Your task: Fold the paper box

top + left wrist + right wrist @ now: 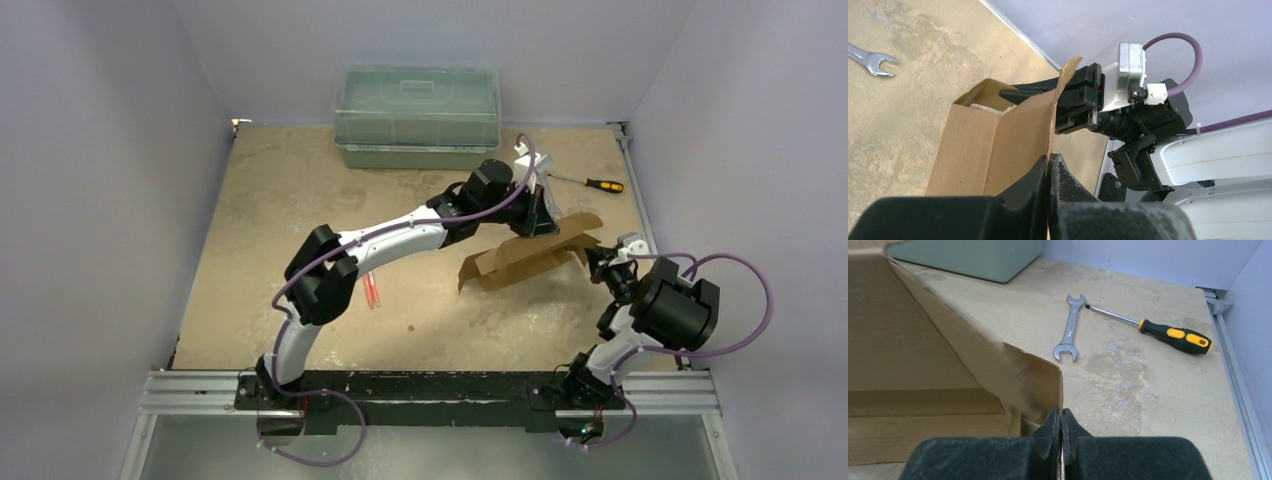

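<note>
Paper box [525,258]: plain brown carton, half-formed, one end open, flaps loose, held tilted right of table centre. Left gripper [1049,162] and right gripper [1061,416] are each pinched tight on a flap edge. Wrench [1069,330] and screwdriver [1158,330] lie just beyond; open tabletop [280,200] to its left.

Arms [390,235]: I'm seeing white shells, black joints.
Cables [1173,36]: I'm seeing purple loops.
Fingers [1068,182]: I'm seeing matte black.
</note>
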Available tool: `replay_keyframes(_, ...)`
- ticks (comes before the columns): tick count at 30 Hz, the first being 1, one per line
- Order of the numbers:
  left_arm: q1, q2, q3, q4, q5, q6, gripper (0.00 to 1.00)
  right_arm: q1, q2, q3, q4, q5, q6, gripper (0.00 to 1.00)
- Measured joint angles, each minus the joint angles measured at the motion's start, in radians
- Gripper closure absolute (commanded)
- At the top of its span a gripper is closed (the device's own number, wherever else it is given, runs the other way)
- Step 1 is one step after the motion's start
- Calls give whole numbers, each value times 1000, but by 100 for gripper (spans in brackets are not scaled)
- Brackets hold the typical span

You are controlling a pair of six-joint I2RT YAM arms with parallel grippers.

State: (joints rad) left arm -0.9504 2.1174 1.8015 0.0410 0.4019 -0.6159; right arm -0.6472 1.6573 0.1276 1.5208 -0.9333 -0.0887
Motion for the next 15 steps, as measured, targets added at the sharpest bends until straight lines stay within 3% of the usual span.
replay_keyframes(15, 0, -64, -100, 115, -44, -20, 100, -2, 13, -1, 0, -33, -6, 100)
